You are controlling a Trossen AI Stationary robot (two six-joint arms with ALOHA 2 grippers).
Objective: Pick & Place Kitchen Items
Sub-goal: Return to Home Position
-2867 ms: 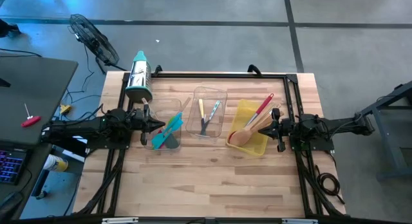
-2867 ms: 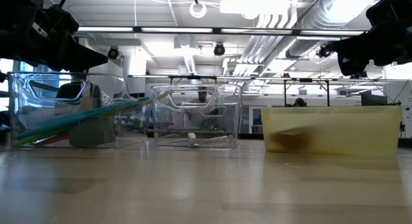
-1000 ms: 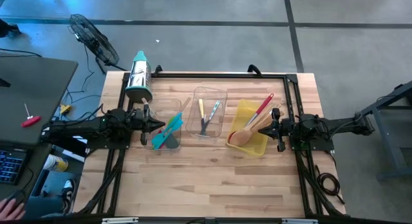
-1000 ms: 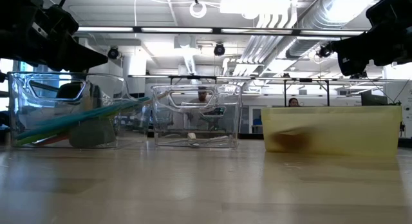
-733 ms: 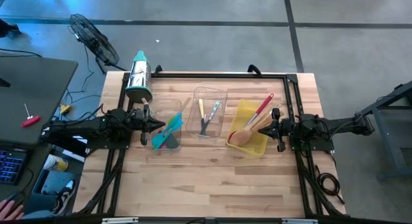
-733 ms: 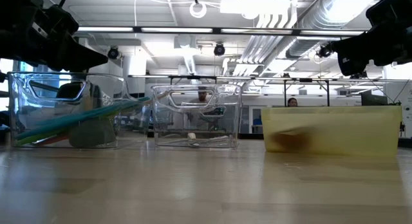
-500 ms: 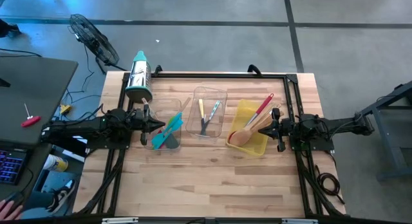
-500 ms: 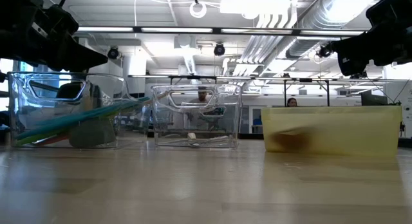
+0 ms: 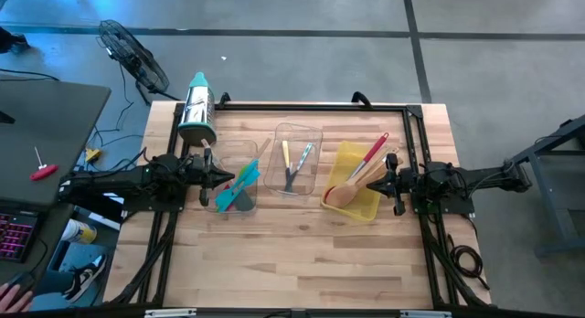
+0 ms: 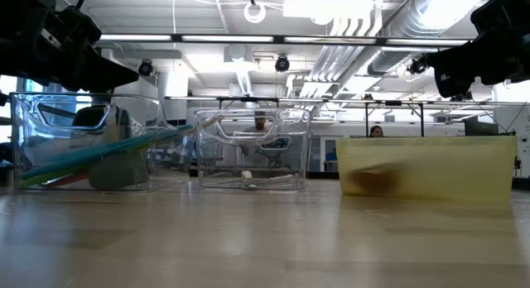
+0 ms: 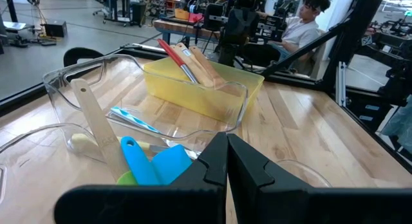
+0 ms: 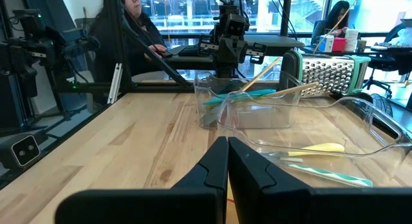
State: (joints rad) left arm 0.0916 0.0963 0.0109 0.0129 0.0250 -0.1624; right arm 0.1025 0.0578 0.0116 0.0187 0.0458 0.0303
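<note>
The kitchen items lie sorted in three bins. Teal, green and grey spatulas point(image 9: 239, 186) lean in the left clear bin point(image 9: 236, 176). Small knives point(image 9: 294, 164) lie in the middle clear bin point(image 9: 297, 158). A red-handled utensil and wooden spoons point(image 9: 358, 179) rest in the yellow bin point(image 9: 355, 192). My left gripper point(image 9: 228, 177) is shut and empty above the left bin's left rim; its fingers show in the left wrist view point(image 11: 226, 161). My right gripper point(image 9: 377, 185) is shut and empty at the yellow bin's right rim; it also shows in the right wrist view point(image 12: 227, 161).
A steel grater with a teal cap point(image 9: 196, 110) lies at the far left corner. A black frame point(image 9: 311, 106) runs along the table's far and side edges. The near half of the table point(image 9: 302, 263) is bare wood. People sit beyond the table in the wrist views.
</note>
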